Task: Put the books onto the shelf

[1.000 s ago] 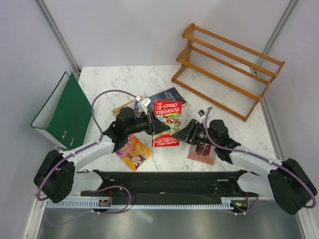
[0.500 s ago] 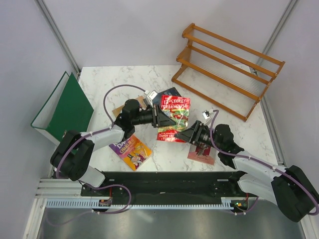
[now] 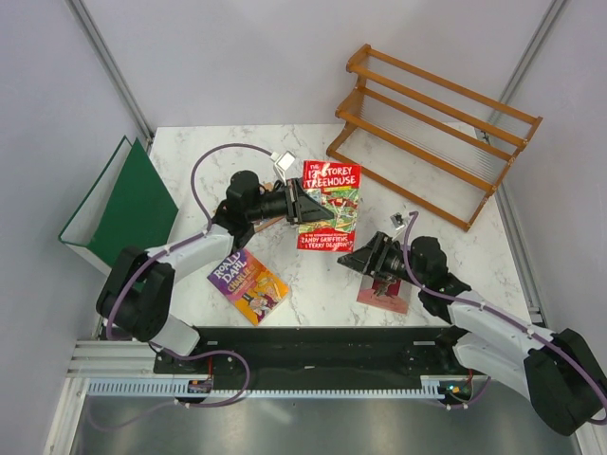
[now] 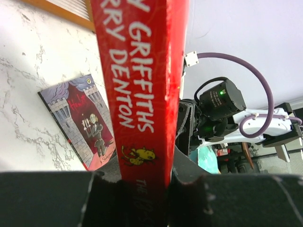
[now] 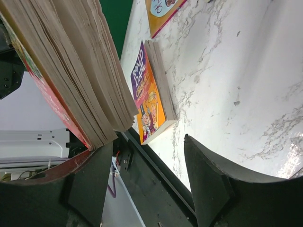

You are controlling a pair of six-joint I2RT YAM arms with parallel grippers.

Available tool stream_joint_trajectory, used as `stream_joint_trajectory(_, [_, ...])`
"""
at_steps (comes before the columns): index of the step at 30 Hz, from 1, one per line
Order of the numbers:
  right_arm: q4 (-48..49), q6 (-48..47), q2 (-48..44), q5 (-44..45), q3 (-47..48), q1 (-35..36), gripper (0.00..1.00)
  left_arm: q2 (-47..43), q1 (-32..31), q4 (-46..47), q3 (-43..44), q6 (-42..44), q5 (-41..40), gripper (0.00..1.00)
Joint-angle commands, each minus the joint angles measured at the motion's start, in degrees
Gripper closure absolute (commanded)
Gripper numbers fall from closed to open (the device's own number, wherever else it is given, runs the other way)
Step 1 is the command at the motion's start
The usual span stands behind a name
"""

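Observation:
My left gripper [image 3: 302, 204] is shut on the spine of the red cartoon-cover book [image 3: 329, 204], holding it up above the table middle; the spine [image 4: 142, 85] fills the left wrist view between the jaws of that gripper [image 4: 144, 182]. My right gripper [image 3: 353, 261] stands open just below the book, whose page edges [image 5: 71, 71] lie by its left finger [image 5: 90, 179]. The pink book [image 3: 384, 289] lies flat under the right arm. The purple-and-yellow book [image 3: 248, 282] lies at the front left. The wooden shelf [image 3: 432, 133] stands at the back right, with no book on it.
A large green open-topped box [image 3: 119, 209] stands at the left table edge. A tan book corner [image 3: 268, 225] shows under the left gripper. The black base rail [image 3: 313, 346] runs along the near edge. Grey walls close in the table.
The left gripper has carried the red book up and back, toward the shelf. The right gripper has let go of the book, widened, and stayed nearly in place.

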Motion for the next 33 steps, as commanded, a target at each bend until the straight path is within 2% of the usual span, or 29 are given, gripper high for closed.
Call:
stream_joint_trajectory(1, [2.0, -1.4, -0.86, 1.68, 1.79, -0.46, 0.31, -0.78, 0.12, 4.95, 0.45, -1.4, 2.94, 0.98])
stream_joint_trajectory(4, [9.02, 0.62, -2.0, -1.56, -0.23, -0.47, 0.3, 0.01, 0.38, 7.59, -1.22, -2.46, 2.15, 0.98])
stream_joint_trajectory(7, [15.18, 2.11, -4.81, -7.26, -3.04, -0.38, 0.22, 1.59, 1.35, 9.43, -1.13, -3.69, 2.85, 0.98])
stream_joint_trajectory(8, [16.06, 2.38, -6.56, -8.15, -3.92, -0.46, 0.02, 2.2, 1.87, 10.48, -0.96, -4.39, 3.81, 0.98])
stream_joint_trajectory(10, [16.24, 2.11, -8.59, -9.56, -4.54, -0.47, 0.02, 3.86, 2.23, 13.56, -0.52, -6.76, 4.52, 0.98])
stream_joint_trajectory(14, [9.85, 0.27, -12.55, -8.08, -4.1, -0.47, 0.02, 6.07, 2.23, 16.73, 0.54, -9.49, 5.57, 0.98])
stream_joint_trajectory(24, [4.47, -3.86, -6.84, -2.47, -1.46, -0.55, 0.02, 6.07, 1.44, 22.1, -0.17, -14.15, 6.98, 0.98])
stream_joint_trajectory(27, [2.0, -3.95, -8.59, 3.15, -1.38, -0.64, 0.02, 6.94, 1.0, 23.67, -0.69, -15.73, 8.47, 0.98])
stream_joint_trajectory(33, [2.88, -6.05, -12.2, 3.79, -0.41, -0.82, 0.02, 9.05, 0.91, 31.57, -4.65, -20.04, 8.83, 0.98])
